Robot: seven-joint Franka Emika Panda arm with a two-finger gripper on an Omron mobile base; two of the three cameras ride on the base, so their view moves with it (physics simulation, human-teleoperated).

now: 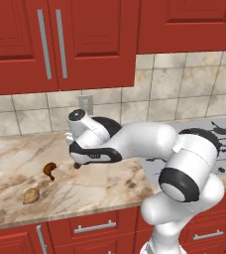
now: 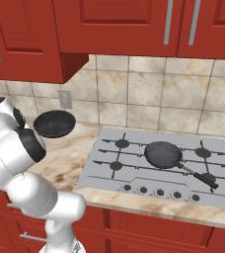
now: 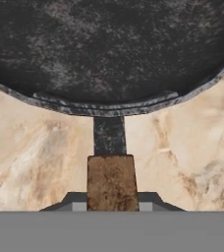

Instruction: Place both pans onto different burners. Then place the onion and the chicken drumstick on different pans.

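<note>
- Gripper (image 3: 112,206) closed on the brown wooden handle (image 3: 111,179) of the wider black pan (image 3: 109,54); in the right base view this pan (image 2: 55,123) hangs above the marbled counter (image 2: 72,153), at about nine o'clock from the cooktop (image 2: 134,173).
- Risk: the pan is held by the handle end alone, so its weight may, on a judgement, twist it in the jaws and tilt it on the way to a burner (image 2: 122,144).
- Risk: the smaller dark-grey pan (image 2: 163,154) already sits on the middle burner; a low approach could strike it or catch a thin grate.
- Materials: pan interior matte, mottled black, shallow and round; handle rough-grained wood on a dark metal stem.
- Remaining items: tan, pointed onion (image 1: 31,195) and dark reddish-brown chicken drumstick (image 1: 49,169) lie near each other on the counter.
</note>
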